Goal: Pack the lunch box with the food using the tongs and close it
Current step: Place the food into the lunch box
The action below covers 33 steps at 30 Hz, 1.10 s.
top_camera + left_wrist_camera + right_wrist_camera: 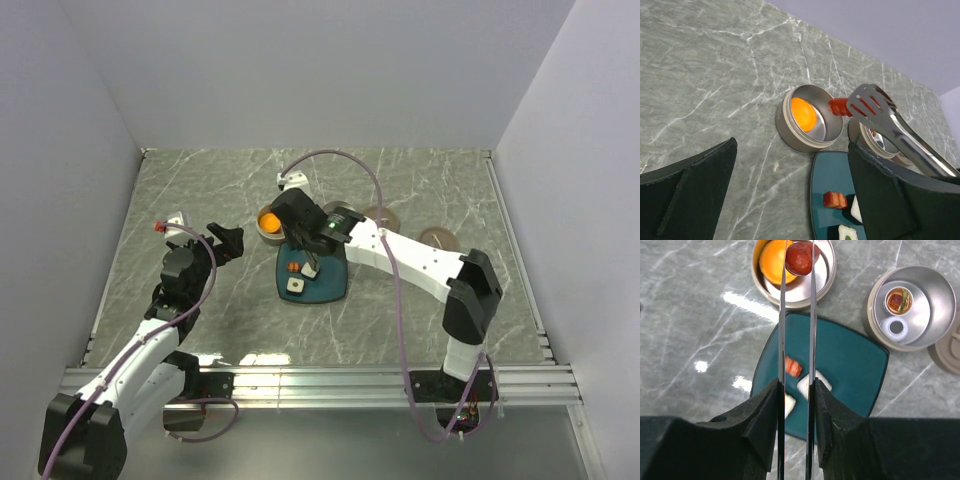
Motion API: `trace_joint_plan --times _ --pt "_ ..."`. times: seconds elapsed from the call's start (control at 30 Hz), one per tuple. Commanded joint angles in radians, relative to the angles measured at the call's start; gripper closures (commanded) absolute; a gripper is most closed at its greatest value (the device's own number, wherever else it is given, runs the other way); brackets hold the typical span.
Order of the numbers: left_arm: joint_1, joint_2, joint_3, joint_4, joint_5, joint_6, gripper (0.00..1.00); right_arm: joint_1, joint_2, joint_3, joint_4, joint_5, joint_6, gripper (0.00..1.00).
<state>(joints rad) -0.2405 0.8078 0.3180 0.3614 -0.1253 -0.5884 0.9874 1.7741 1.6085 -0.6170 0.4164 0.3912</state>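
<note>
Right gripper is clamped on both arms of the tongs, its fingers pressing from either side, which is what squeezes the tips together. The grip sits partway along the arms rather than at the tips. My reading is that this gives reach across the teal plate without the wrist crowding the food.

Tongs: the arms run close and almost parallel with a narrow gap between them, and the tips are pinched on the red piece. Nothing else is in their hold. The left wrist view shows the slotted head with the red piece sticking out of it toward the tin.

The red piece hangs over the open tin, just beside the orange piece already lying inside. I cannot tell whether it touches the tin floor or the rim. It is held there, I judge, for a drop into that tier.

The second tin stands near the plate's far corner and holds two small cups. A lid lies beside it — both tiers are open, so closing is not yet possible.

On the plate are a reddish-orange bit and white blocks.

Left gripper hangs off to the side over bare table, jaws wide apart and empty. It is well clear of the tongs, probably parked out of the way.
</note>
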Motion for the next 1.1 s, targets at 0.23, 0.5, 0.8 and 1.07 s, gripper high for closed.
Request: trace_joint_plan --times 0.23,0.5,0.8,1.07 --pt "0.006 0.024 0.013 0.054 -0.016 -0.004 0.01 -0.076 0.111 0.152 0.094 -0.091 -0.104 0.84" --pt "0.006 0.037 0.016 0.059 -0.014 -0.002 0.01 -0.089 0.168 0.188 0.095 -0.119 -0.121 0.84" --pt "0.006 0.021 0.009 0.057 -0.01 -0.004 0.0 -0.084 0.133 0.096 0.12 -0.137 -0.104 0.8" --pt "0.006 0.019 0.009 0.056 -0.005 -0.005 0.01 -0.047 0.05 0.079 0.122 -0.107 -0.115 0.5"
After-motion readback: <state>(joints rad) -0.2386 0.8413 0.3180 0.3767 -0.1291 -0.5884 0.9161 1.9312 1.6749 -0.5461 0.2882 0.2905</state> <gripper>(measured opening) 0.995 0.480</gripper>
